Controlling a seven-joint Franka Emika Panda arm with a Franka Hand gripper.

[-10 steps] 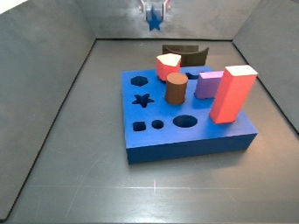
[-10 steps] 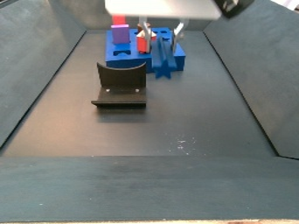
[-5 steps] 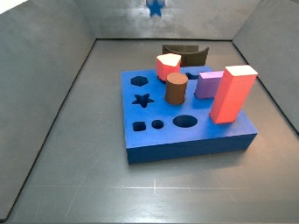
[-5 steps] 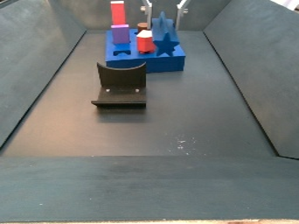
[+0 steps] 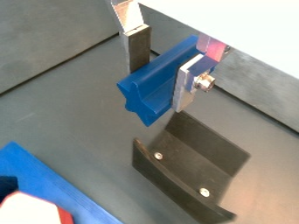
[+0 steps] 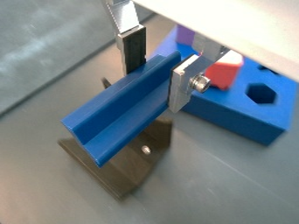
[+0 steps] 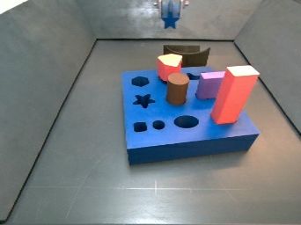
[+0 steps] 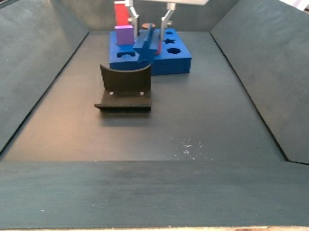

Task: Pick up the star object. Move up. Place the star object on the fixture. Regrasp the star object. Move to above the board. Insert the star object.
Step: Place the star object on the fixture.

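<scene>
We saw the gripper (image 5: 163, 70) clamped on the star (image 5: 155, 83), a long blue bar, its silver fingers (image 5: 191, 83) pressing it from both sides. In both wrist views the star (image 6: 122, 114) hung in the air above the fixture (image 5: 187, 168), not touching it. In a side view the gripper (image 7: 171, 10) sat high at the far end, above the fixture (image 7: 188, 54), which stood behind the board (image 7: 188, 123). The board's star hole (image 7: 143, 100) lay open beside a brown cylinder (image 7: 177, 88), a purple block (image 7: 209, 85) and a tall red block (image 7: 234, 94). In a side view the fixture (image 8: 125, 86) stood in front of the board (image 8: 163, 56).
</scene>
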